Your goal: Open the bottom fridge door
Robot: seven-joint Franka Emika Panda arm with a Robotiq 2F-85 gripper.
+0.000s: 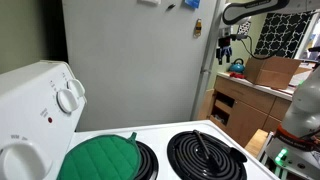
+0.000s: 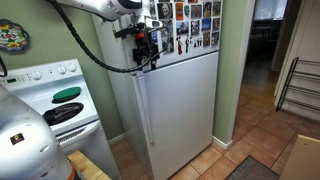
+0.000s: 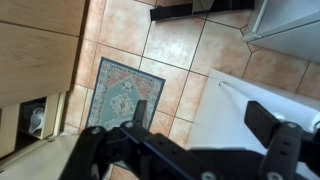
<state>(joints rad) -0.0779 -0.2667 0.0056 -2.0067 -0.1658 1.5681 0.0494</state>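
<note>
1. Fingers (image 3: pixel 140 112) spread wide in the wrist view, with nothing between them. Gripper (image 3: pixel 200 118) empty, looking down past the fridge at tile floor (image 3: pixel 170 40) and a patterned rug (image 3: pixel 120 95).
2. Seen in an exterior view as a gripper (image 2: pixel 148 48) at the fridge's front corner, about level with the seam between the upper door and the bottom fridge door (image 2: pixel 185 110). Bottom fridge door shut, flush with the fridge body, directly below the magnet-covered upper door. Cannot tell whether the fingers touch the fridge.
3. Likely to go wrong:
   - Catching the upper door instead, given the height at the seam.
   - Slipping off the rounded door edge, where a vertical handle runs.
   - Dragging the fridge itself if the seal holds hard.
4. Shown by one view only:
   - The door front, the magnets and the seam appear in only one exterior view.
   - The fridge's (image 1: pixel 130 60) broad grey side and the brown cabinet (image 1: pixel 235 105) beyond the fridge appear in the opposite one, with the gripper (image 1: pixel 224 45) small.
   - The finger gap is clear in the wrist view alone.
</note>
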